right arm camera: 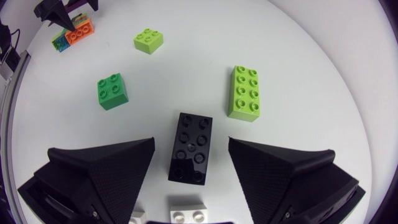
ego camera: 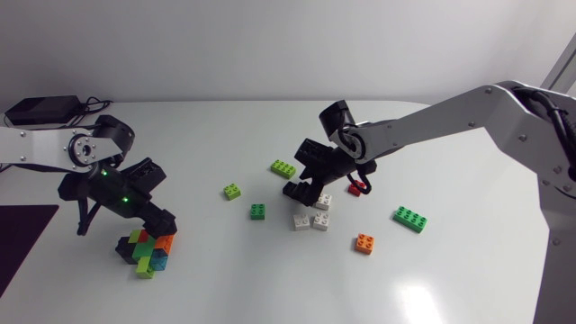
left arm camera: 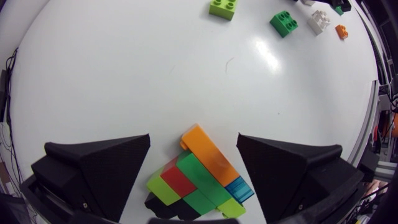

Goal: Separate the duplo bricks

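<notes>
A cluster of joined duplo bricks, orange, red, green, lime and blue, lies on the table between the spread fingers of my open left gripper; neither finger touches it. In the head view that cluster sits at the front left under the left gripper. My right gripper stands open near the table's middle with a black two-by-four brick lying flat between its fingers, a gap on each side. In the head view the right gripper hangs just above the white bricks.
Loose bricks lie around the right gripper: a lime two-by-four, a green two-by-two, a lime two-by-two. To its right lie a red piece, a green brick and an orange brick.
</notes>
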Controlling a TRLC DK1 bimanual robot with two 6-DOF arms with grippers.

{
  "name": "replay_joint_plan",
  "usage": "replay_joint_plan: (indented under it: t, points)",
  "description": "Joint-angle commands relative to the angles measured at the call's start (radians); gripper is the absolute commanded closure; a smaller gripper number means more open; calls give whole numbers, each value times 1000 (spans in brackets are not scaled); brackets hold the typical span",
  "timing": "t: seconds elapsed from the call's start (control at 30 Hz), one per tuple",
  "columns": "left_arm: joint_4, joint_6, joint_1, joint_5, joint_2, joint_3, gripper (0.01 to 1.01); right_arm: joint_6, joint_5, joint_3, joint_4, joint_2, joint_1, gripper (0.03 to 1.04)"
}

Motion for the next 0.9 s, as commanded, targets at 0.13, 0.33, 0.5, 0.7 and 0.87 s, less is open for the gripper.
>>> replay_joint_plan:
  t: [0.13, 0.33, 0.5, 0.7, 0.87]
  points:
    - [-11, -93, -56, -43, 5, -22, 123, 2, 9, -44, -17, -33, 2, 123]
    - [18, -133, -80, -126, 30, -38, 203, 2, 7, -88, -14, -74, 2, 123]
    - [18, -157, -87, -141, 54, -41, 351, 2, 7, -117, -9, -100, 0, 123]
    - [26, -185, -107, -152, 84, -53, 605, 2, 7, -151, -9, -151, 5, 123]
    - [61, -186, -154, -192, 65, -82, 657, -3, 7, -194, -14, -214, 8, 123]
